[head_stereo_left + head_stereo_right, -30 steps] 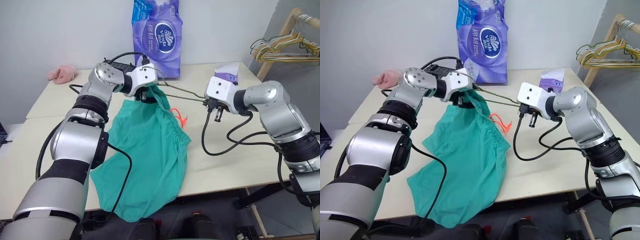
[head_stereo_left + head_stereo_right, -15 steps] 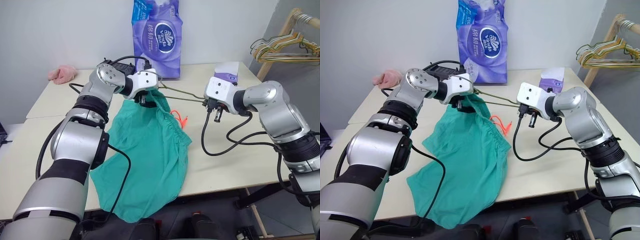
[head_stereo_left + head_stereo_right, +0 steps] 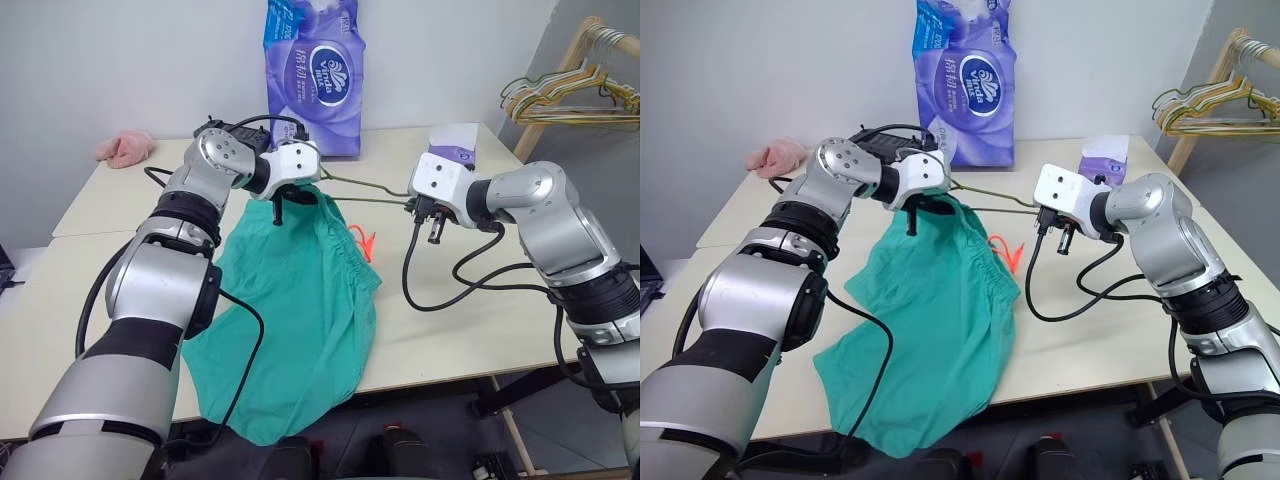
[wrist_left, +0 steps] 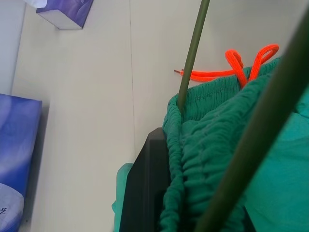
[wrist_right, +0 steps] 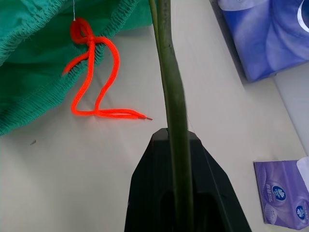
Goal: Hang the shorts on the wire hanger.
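The teal-green shorts (image 3: 300,300) hang from the hanger end near the table's middle and drape over the front edge; their orange drawstring (image 3: 362,240) lies on the tabletop. The thin olive-grey wire hanger (image 3: 365,192) stretches between both hands. My left gripper (image 3: 285,203) is shut on the gathered waistband (image 4: 203,140), where the wire enters the fabric; one black finger (image 4: 145,188) presses against it. My right gripper (image 3: 430,215) is shut on the hanger's other end, and the wire (image 5: 169,87) runs straight out from between its fingers.
A purple tissue pack (image 3: 313,75) stands at the back of the table (image 3: 470,330). A purple tissue box (image 3: 455,150) sits behind my right hand. A pink fluffy cloth (image 3: 125,147) lies far left. Pale hangers on a wooden rack (image 3: 570,95) stand to the right.
My left gripper has gone from open to shut on the shorts' waistband, with a slight turn of the wrist. The right gripper and the hanger have kept still.
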